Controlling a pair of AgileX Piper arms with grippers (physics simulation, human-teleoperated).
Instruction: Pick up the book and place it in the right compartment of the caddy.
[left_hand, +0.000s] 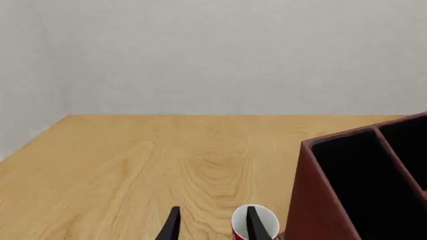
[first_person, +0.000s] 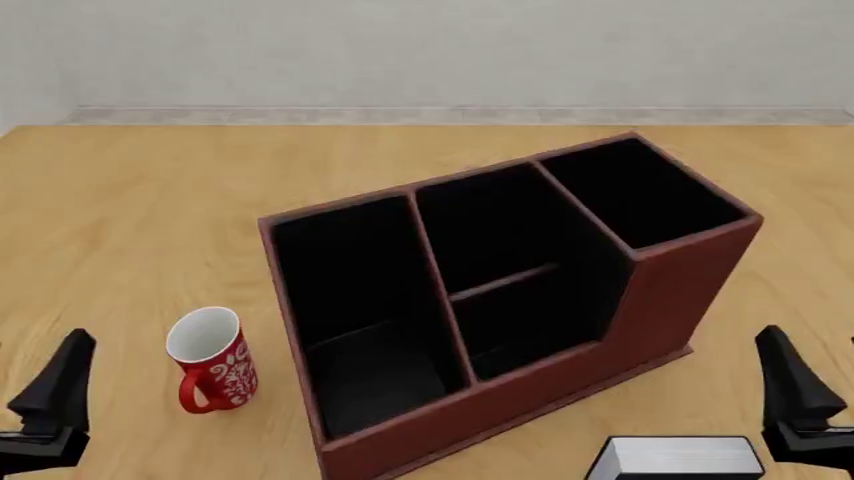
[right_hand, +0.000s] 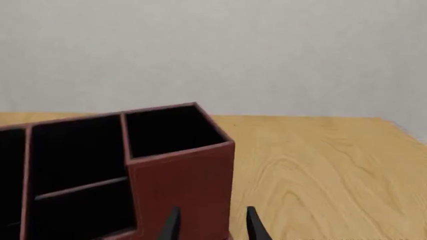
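Book (first_person: 678, 458), black-covered with white page edges, lies flat on the wooden surface (first_person: 134, 200) at five o'clock from the caddy (first_person: 507, 300), just before its front wall and outside the tall right compartment (first_person: 641, 195). Left claw (left_hand: 211, 225) and right claw (right_hand: 211, 225) both stand apart, gripping nothing. Red mug (first_person: 211, 358) sits at nine o'clock.

Everything I see is evenly, softly lit, with no glare or hard shadows. The caddy (first_person: 507, 300) interior reads as flat black, swallowing detail. Edges stay crisp across all three frames, without blur or bending at the corners.
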